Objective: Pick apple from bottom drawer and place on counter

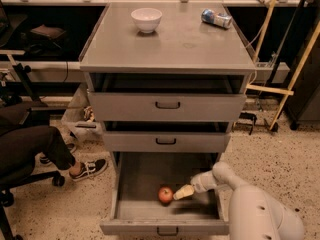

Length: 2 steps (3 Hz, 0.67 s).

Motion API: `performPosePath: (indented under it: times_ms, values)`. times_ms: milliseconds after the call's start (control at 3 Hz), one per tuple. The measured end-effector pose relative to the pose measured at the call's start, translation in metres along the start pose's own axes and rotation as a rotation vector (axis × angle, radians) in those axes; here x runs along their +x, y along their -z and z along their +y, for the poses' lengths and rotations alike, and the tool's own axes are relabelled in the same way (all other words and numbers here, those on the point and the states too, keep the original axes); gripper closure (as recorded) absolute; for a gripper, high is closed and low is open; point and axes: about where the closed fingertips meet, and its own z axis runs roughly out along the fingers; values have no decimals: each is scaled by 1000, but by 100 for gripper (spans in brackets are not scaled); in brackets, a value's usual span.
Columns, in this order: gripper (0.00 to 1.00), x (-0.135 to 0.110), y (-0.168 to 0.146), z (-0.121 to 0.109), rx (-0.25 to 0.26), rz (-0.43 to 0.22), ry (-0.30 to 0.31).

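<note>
**Gripper (183,192) beside the apple (165,194) in the pulled-out bottom drawer (145,174)**

The apple lies on the drawer floor, midway across and near the front. The gripper reaches in from the right, its tip just beside the apple. I cannot tell whether its grip is open or closed. On the counter (170,44), a white bowl (146,19) sits toward the far-left corner and a toppled can (216,18) toward the far-right corner.

We look down from high in front, fairly near, at the counter (170,44), our gripper (181,193) inside the bottom drawer (145,176).
</note>
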Motion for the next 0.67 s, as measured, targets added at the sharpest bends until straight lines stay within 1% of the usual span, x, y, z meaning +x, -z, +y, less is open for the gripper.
performPosePath:
  times_ms: [333,667]
  values:
    - [0,18,-22,10,-4,4,72]
    - [0,34,-48,22,-17,24,132]
